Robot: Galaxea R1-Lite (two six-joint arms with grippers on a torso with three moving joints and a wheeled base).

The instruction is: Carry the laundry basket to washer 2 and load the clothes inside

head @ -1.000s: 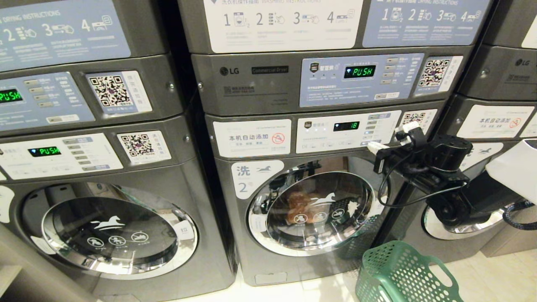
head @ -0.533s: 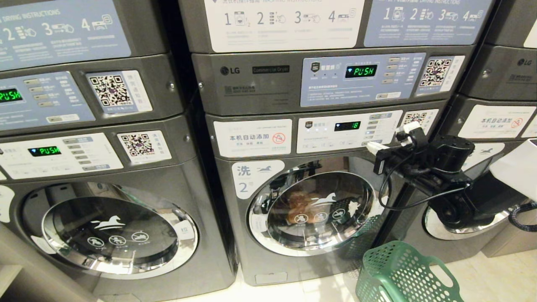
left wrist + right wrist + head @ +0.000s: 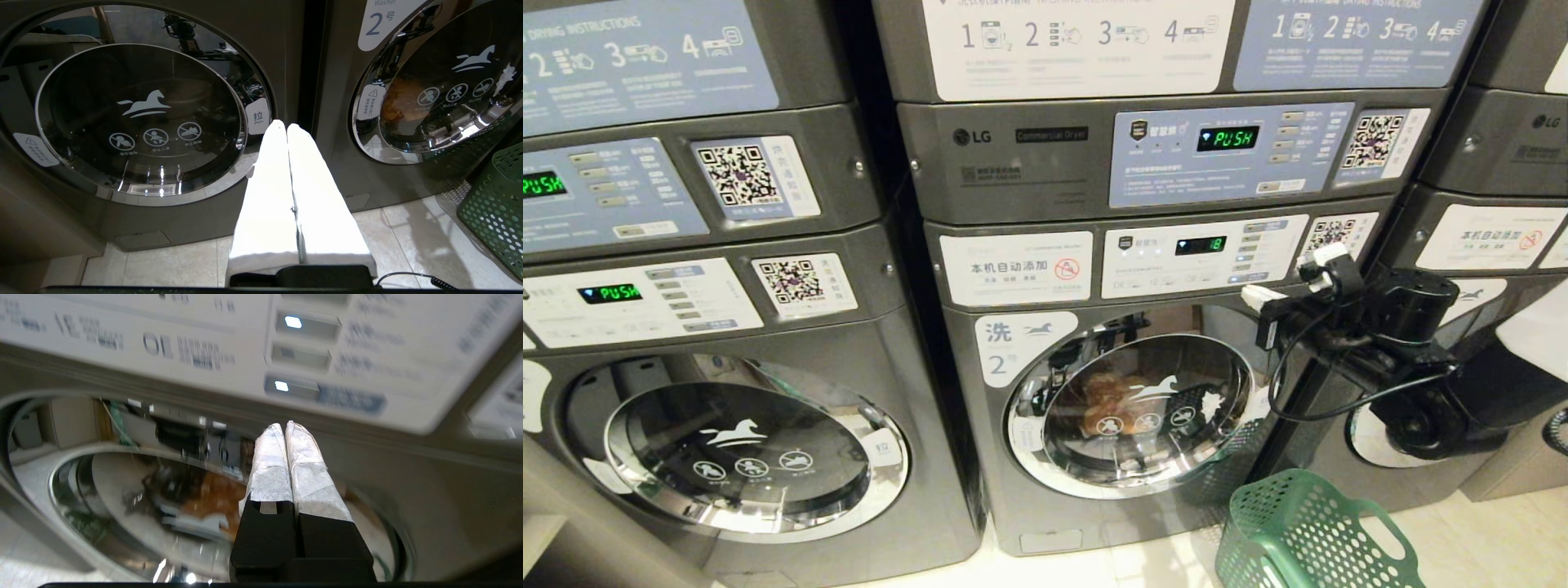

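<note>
Task almost finished, judging from present positions. Washer 2 (image 3: 1119, 392) closed, round door flush in its chrome rim; behind the glass a yellow-orange bundle, probably the clothes (image 3: 1104, 400), already inside the drum. Only that colour and a white patch visible through the glass; white and pink-red garments not possible to distinguish.

Laundry basket (image 3: 1307, 531) standing on the tiled floor just beside the lower right corner of washer 2, partly cut by the picture edge. Visible part of its interior apparently without clothes, but bottom not fully in view.

Right gripper (image 3: 1290, 282) raised near the right end of the control panel (image 3: 1201, 255), fingers (image 3: 286, 457) pressed together, holding nothing, tips close below the lit buttons (image 3: 292, 386). Touching or apart: not possible to tell. Display on that panel showing 18, so perhaps program already selected or started.

Left gripper (image 3: 286, 127) low between the neighbouring washer (image 3: 139, 118) and washer 2, fingers also pressed together, empty, idle.

Remaining: probably only withdrawal of the right arm, or 1 last button press.
</note>
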